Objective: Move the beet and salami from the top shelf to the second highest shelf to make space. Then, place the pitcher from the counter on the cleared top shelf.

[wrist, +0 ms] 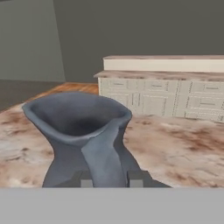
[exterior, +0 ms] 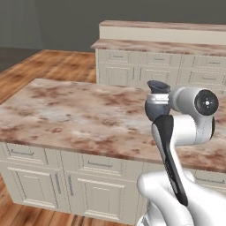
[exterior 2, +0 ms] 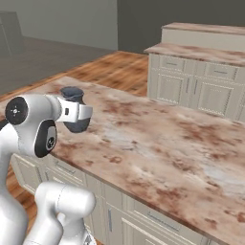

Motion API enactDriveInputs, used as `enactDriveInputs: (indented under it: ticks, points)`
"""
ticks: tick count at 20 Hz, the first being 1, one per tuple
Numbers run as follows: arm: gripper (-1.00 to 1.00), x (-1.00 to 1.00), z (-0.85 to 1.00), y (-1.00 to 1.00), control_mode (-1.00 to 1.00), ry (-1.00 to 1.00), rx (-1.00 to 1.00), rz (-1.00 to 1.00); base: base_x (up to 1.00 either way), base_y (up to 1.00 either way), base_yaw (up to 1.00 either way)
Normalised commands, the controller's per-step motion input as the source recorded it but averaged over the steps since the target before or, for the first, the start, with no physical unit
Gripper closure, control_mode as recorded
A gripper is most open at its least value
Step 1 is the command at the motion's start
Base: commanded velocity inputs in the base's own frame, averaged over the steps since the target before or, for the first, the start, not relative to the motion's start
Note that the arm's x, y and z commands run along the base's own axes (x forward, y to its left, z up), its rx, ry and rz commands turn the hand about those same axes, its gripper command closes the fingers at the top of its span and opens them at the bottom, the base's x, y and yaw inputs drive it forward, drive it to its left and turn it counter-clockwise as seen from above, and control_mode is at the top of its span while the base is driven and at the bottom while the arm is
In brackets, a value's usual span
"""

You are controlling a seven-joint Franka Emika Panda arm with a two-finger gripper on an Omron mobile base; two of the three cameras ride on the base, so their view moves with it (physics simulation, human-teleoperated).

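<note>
The counter point(exterior: 79, 114) spreads wide and marbled under everything here, with the rear counter point(exterior: 176, 46) and its raised ledge well behind it. No shelf, beet or salami can be made out from this position, so the top shelf's state is unknown – a first risk: if it is not yet cleared, the jug will have nowhere to go.

The arm point(exterior: 176, 145) is folded close over the counter's near edge, its hand reaching to the pitcher point(exterior: 156, 103). In the right base view the pitcher point(exterior 2: 74, 115) sits at the end of the hand, its body low over or on the stone; whether its foot touches the top I cannot tell.

In the hand view the pitcher point(wrist: 85, 140) stands right in front of the camera, flared mouth up, its handle running down between the two finger tips. The gripper point(wrist: 110, 178) is closed almost fully, pinching that narrow handle from both sides.

My judgement of the hazards: a grip on the handle alone leaves the bulbous body hanging off to one side, so it could pivot in the fingers and tilt during a swing. A fast turn of the base may slip it free – and a wide jug carried close to the arm could knock a shelf edge on the way in
</note>
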Motion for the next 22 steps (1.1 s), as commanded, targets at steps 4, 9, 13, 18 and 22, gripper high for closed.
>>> enactDriveInputs:
  ticks: [4,9,13,18,22]
  points:
    - [1.00,-0.17,0.00,0.00,-1.00,0.00,0.00,0.00,0.00,0.00,0.00]
    - [1.00,0.00,0.00,0.00,1.00,0.00,0.00,0.00,-0.73,-0.02,-0.11]
    - [1.00,0.00,0.00,0.00,1.00,0.00,0.00,0.00,-0.59,-0.24,-0.41]
    - [1.00,0.00,0.00,0.00,1.00,0.00,0.00,0.00,-0.21,-0.55,-0.55]
    - [1.00,0.00,0.00,0.00,1.00,0.00,0.00,0.00,-0.01,-0.48,-0.67]
